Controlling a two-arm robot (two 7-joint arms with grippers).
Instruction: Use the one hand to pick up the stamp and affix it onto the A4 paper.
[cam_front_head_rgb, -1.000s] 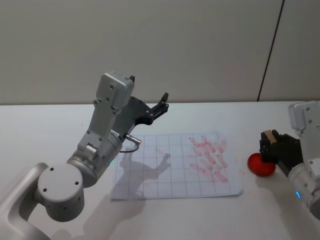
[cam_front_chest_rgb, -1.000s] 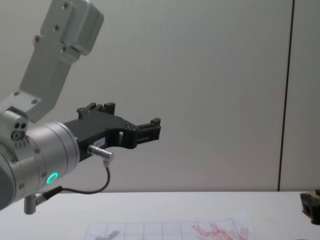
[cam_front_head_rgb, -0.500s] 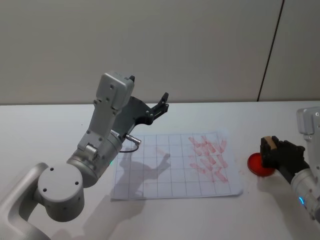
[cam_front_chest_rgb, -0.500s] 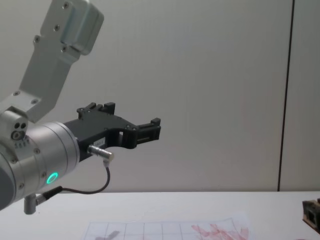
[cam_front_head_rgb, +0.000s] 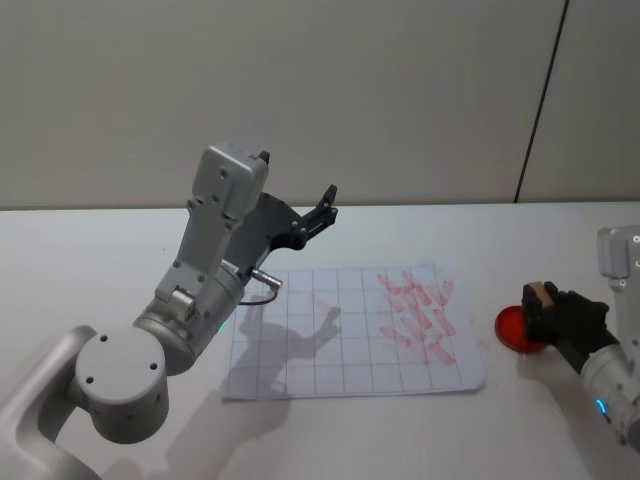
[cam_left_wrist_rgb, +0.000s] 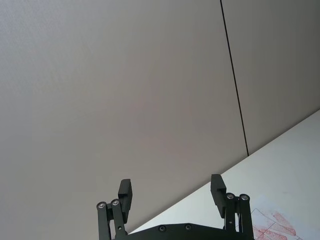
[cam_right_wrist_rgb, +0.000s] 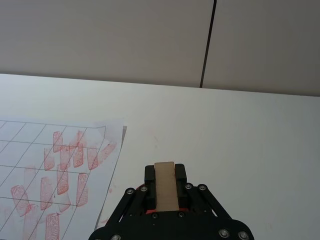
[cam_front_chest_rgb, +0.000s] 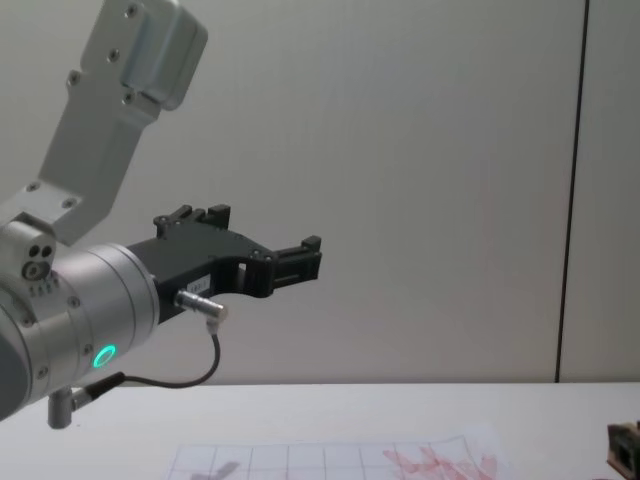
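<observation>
While the right gripper (cam_front_head_rgb: 541, 303) clamps the small light-brown wooden stamp (cam_right_wrist_rgb: 165, 185), seemingly over a round red pad (cam_front_head_rgb: 510, 327) at the table's (cam_front_head_rgb: 100, 250) right edge, the raised left gripper (cam_left_wrist_rgb: 171, 192) gapes wide.

My black fingers (cam_right_wrist_rgb: 150, 175) are closed on the stamp (cam_right_wrist_rgb: 165, 189), one on each side of it, and the light wooden block stands up between them. The A4 paper (cam_right_wrist_rgb: 30, 150) lies flat on the white table (cam_right_wrist_rgb: 240, 145) (many red marks are on its grid), apart from the stamp.
</observation>
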